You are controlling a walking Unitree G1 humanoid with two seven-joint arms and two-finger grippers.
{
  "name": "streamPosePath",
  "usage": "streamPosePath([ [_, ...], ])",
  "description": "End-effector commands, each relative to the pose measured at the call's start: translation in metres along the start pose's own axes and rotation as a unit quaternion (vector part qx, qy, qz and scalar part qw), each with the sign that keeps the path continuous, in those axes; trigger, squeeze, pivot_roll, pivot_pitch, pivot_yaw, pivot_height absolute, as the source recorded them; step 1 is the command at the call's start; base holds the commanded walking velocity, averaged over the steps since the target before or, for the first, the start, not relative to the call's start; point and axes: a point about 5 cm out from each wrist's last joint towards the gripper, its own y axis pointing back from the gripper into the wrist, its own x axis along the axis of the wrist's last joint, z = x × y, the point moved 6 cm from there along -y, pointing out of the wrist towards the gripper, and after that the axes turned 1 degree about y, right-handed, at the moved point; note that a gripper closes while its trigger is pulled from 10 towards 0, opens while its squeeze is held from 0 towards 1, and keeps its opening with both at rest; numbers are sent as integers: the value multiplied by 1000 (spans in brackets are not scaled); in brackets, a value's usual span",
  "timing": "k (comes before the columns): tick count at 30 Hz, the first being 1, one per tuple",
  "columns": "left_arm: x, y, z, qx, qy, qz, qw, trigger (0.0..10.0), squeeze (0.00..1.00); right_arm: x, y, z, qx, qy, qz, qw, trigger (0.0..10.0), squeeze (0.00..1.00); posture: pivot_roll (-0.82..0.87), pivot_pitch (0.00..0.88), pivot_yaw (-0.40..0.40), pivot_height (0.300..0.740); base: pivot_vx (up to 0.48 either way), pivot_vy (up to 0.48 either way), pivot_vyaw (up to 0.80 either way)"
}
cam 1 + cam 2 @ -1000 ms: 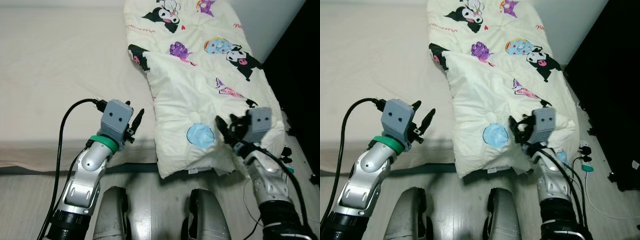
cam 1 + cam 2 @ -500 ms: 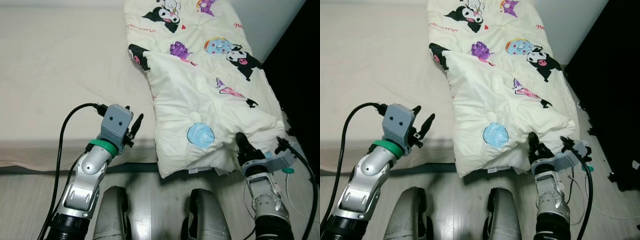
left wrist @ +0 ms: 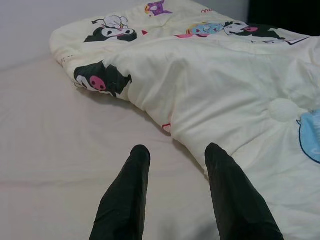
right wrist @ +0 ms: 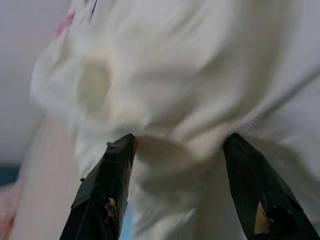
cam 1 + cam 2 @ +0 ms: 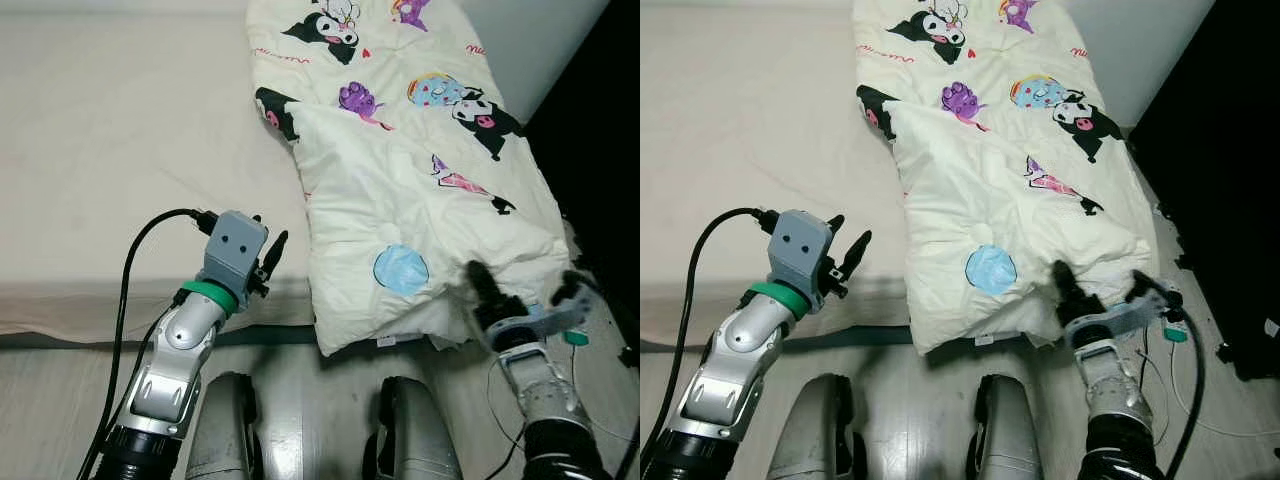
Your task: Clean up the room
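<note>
So on the left you've got the bare cream mattress (image 5: 110, 150), and the left gripper (image 5: 268, 262) is hovering just over its near edge with the two black fingers (image 3: 125, 200) spread apart, nothing between them. It sits just beside the quilt's left edge, not touching. The cartoon-print quilt (image 5: 400, 150) runs up the right half of the bed, its near end hanging over the foot of the mattress. Over on the right, the right gripper (image 4: 175, 150) is wide open, fingertips pressed up against the puffy bottom corner of the quilt.
</note>
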Motion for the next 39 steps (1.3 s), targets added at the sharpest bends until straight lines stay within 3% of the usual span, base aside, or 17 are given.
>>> streamPosePath([
  [1, -6, 2, 3, -1, 0, -12, 1000, 10000, 0, -11, 1, -1, 10, -1, -24, 1000, 10000, 0, 96, 194, 10, 595, 0, 0, 0],
  [10, -5, 2, 4, -2, 1, -12, 1000, 10000, 0, -18, -6, 3, -9, -2, -36, 999, 10000, 0, 99, 198, 12, 595, 0, 0, 0],
  [11, -5, 2, 4, -3, 2, -12, 1000, 10000, 0, -18, -6, 4, -11, -2, -35, 999, 8863, 0, 99, 198, 12, 595, 0, 0, 0],
  [12, -5, 2, 5, -3, 2, -12, 1000, 10000, 0, -17, -7, 5, -12, -3, -30, 999, 5451, 0, 98, 199, 12, 595, 0, 0, 0],
  [13, -5, 2, 5, -3, 2, -12, 1000, 10000, 0, -14, -7, 4, -10, -3, -25, 1000, 2745, 0, 97, 199, 12, 595, 0, 0, 0],
  [14, -5, 2, 5, -3, 2, -12, 1000, 10000, 0, -14, -7, 4, -10, -3, -25, 1000, 2745, 0, 97, 199, 12, 595, 0, 0, 0],
  [15, -5, 2, 5, -3, 3, -12, 1000, 10000, 0, -13, -8, 2, -6, -2, -21, 1000, 0, 0, 97, 199, 12, 595, 0, 0, 0],
  [21, -5, 2, 6, -4, 4, -12, 1000, 10000, 0, -8, -10, -9, 25, 21, -15, 999, 0, 0, 92, 199, 10, 595, 0, 0, 0],
  [24, -6, 2, 6, -4, 5, -12, 1000, 10000, 0, -11, -10, -22, 63, 66, -23, 996, 0, 0, 90, 200, 9, 595, 0, 0, 0],
  [29, -6, 2, 7, -4, 5, -13, 1000, 10000, 0, -18, -9, -31, 91, 104, -41, 990, 0, 0, 88, 199, 9, 595, 0, 0, 0],
  [33, -5, 1, 6, -4, 5, -12, 1000, 10000, 0, -42, -3, -53, 160, 198, -95, 962, 0, 0, 87, 196, 10, 595, 0, 0, 0],
  [34, -5, 1, 6, -4, 5, -12, 1000, 10000, 0, -42, -3, -53, 160, 198, -95, 962, 0, 0, 87, 196, 10, 595, 0, 0, 0],
  [35, -3, 0, 4, 1, 5, -9, 1000, 10000, 0, -55, 1, -65, 198, 216, -123, 948, 0, 0, 86, 195, 10, 595, 0, 0, 0],
  [37, -3, 0, 4, 1, 5, -9, 1000, 10000, 0, -55, 1, -65, 198, 216, -123, 948, 0, 0, 86, 195, 10, 595, 0, 0, 0],
  [38, -1, -2, 2, 5, 5, -5, 1000, 10000, 0, -65, 4, -75, 226, 224, -144, 937, 0, 0, 85, 193, 11, 595, 0, 0, 0],
  [39, 6, -5, -2, 15, 4, 5, 1000, 10000, 0, -84, 9, -92, 271, 233, -177, 917, 0, 0, 86, 187, 10, 595, 0, 0, 0],
])
